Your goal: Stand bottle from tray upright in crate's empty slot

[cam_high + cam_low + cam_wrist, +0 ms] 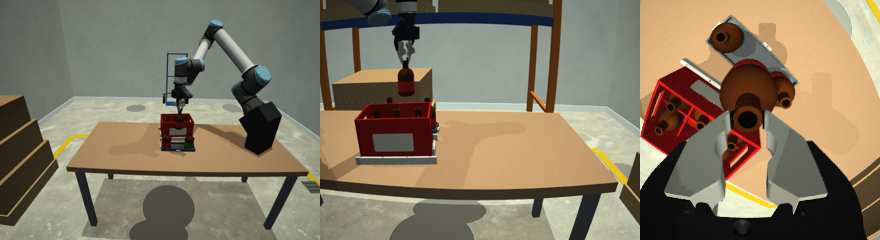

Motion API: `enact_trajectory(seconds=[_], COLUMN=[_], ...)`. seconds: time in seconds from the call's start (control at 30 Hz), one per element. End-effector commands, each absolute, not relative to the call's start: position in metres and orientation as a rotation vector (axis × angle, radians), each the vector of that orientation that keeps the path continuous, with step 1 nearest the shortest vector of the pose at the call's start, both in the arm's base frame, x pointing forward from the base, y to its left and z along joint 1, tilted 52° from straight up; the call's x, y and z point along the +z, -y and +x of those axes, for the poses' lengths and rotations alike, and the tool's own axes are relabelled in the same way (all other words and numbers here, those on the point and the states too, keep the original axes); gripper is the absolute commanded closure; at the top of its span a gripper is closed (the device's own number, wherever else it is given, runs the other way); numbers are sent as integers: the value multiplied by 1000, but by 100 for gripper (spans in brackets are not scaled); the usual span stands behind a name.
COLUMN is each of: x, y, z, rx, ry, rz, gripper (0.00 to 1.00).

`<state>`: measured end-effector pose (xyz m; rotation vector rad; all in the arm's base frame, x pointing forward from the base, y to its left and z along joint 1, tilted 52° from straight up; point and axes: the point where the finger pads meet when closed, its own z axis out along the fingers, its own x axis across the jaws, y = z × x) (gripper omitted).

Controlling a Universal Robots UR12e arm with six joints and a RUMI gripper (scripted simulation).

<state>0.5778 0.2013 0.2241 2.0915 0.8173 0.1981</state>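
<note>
My gripper [180, 111] [405, 61] [748, 111] is shut on the neck of a brown bottle with a red label [179, 121] [406, 83] [747, 90]. The bottle hangs upright, clear of the red crate [189, 127] [394, 126] [677, 80]; in the exterior view its base is above the rim. Several bottle necks show inside the crate; no neck shows in the middle of the row nearest the exterior camera. The slot floor is hidden. The tray [178, 147] [751, 47] holds a red-label bottle [166, 140] [785, 95] and a green-label bottle [189, 140] [726, 37].
Pale strips [397, 160] [700, 72] lie along the crate's base. The tray stands close beside the crate's long labelled wall. The table [124, 160] [513, 160] carries both. Stacked brown boxes [23, 160] stand beyond the table's end.
</note>
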Motion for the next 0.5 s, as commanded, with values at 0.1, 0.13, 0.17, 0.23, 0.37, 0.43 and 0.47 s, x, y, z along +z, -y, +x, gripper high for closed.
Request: enact_trajectory(seconds=[0.1,0.13,0.17,0.23,0.37,0.43,0.47], x=[229,230,230,232,234,235,236], y=[-197,-196,-195,-194,-192,-190,-189], z=[577,577,577,576,576,575,575], rx=[200,200,200,200,200,200,200], ry=[-817,-817,-817,-817,-817,-817,-817], rz=[2092,2092,2092,2092,2092,2092,2092], gripper=[100,100,100,100,100,100,100])
